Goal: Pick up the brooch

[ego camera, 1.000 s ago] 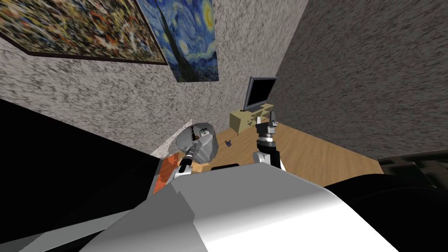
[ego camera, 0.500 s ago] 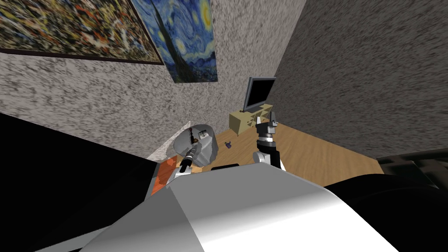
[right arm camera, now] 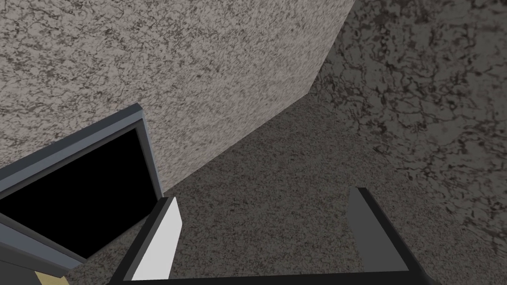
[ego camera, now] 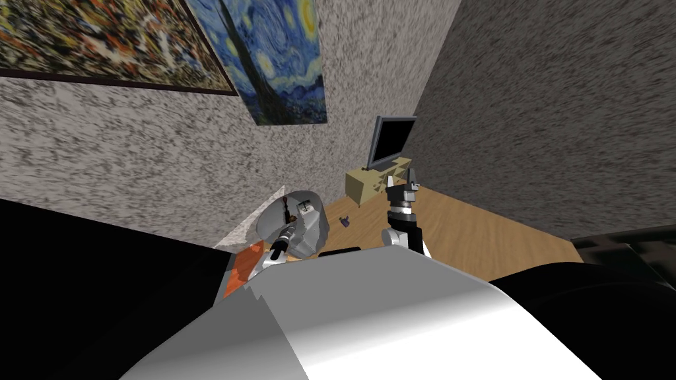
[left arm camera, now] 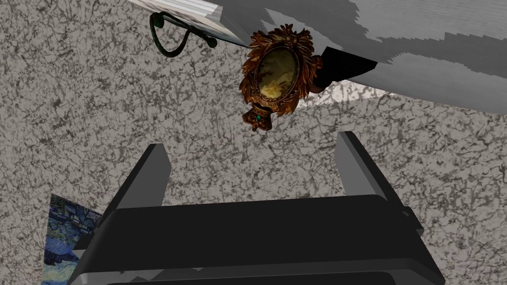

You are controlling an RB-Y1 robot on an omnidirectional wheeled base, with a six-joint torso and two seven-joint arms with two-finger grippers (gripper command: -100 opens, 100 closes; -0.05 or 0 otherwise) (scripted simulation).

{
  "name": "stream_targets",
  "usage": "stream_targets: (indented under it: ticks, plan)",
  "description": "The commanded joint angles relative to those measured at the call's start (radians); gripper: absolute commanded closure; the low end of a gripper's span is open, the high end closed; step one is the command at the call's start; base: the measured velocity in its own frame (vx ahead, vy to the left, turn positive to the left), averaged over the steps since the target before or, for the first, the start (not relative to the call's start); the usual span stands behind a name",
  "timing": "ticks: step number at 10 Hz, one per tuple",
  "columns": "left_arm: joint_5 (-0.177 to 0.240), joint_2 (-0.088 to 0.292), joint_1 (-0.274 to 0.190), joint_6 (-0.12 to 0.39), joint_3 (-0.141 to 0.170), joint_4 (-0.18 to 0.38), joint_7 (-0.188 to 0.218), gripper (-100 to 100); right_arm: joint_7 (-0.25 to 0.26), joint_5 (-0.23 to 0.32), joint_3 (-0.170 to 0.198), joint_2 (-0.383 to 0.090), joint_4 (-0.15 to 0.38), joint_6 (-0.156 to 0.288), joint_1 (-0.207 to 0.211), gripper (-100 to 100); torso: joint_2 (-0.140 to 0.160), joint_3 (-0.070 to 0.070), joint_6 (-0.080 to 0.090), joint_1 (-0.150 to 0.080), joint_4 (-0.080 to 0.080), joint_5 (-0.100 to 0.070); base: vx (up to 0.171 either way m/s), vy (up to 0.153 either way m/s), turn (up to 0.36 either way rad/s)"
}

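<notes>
The left claw (left arm camera: 250, 143) is released, its two fingers spread wide with nothing between them. Just past the fingertips and apart from them is the brooch (left arm camera: 277, 74): an oval cream stone in a bronze, leafy frame, with a small drop at one end that carries a teal bead. It sits at the edge of the round grey table (ego camera: 269, 221), and the left arm reaches in over that table from the near side. Also at the table's edge, beside the brooch, is a thin dark green bent hook (left arm camera: 171, 37). A small white thing (ego camera: 305, 206) stands on the table top; what it is I cannot tell.

An orange patch (ego camera: 241, 267) lies by the table's foot on the near side. To the right of the table, on the wooden floor (ego camera: 462, 231), lies a small dark blue object (ego camera: 344, 221).

Farther right of the table the right claw (right arm camera: 262, 195) is held up, also released and bare.

Beyond the table, toward the room's corner, a pale yellow stand (ego camera: 370, 179) carries a flat grey television (ego camera: 391, 138) with a black screen.

High on the speckled wall behind the table hang a swirling blue night-sky painting (ego camera: 284, 59) and a dark-framed splatter painting (ego camera: 99, 39)
</notes>
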Motion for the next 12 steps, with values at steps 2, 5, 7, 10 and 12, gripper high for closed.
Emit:
stream_targets:
  ticks: [2,5,7,10,12]
  plan:
    - [-0.033,0.029,-0.024,-0.011,-0.004,0.05,0.008,-100,0.0,0.0,0.0,0.0,0.0,0.0,0.0,0,0.001,0.0,0.0,0.0,0.0,0.0,0.125,0.03,-0.027]
    - [-0.043,0.043,-0.031,-0.013,-0.006,0.062,0.012,-100,0.0,0.0,0.0,0.0,0.0,0.0,0.0,0,0.003,0.001,0.0,0.0,0.001,0.0,0.083,0.029,-0.016]
    - [-0.05,0.02,-0.075,-0.013,0.03,0.108,-0.015,-100,0.0,0.0,0.0,0.0,0.0,0.0,0.0,0,0.008,0.005,0.0,-0.002,0.002,0.0,-0.015,0.019,-0.053]
    - [-0.061,-0.016,-0.138,-0.014,0.084,0.176,-0.057,-100,0.0,0.0,0.0,0.0,0.0,0.0,0.0,0,0.014,0.008,0.0,0.002,0.003,0.0,-0.071,0.065,-0.107]
    - [-0.067,-0.04,-0.181,-0.014,0.12,0.221,-0.084,-100,0.0,0.0,0.0,0.0,0.0,0.0,0.0,0,0.014,0.008,0.0,0.001,0.003,0.0,-0.061,0.039,-0.09]
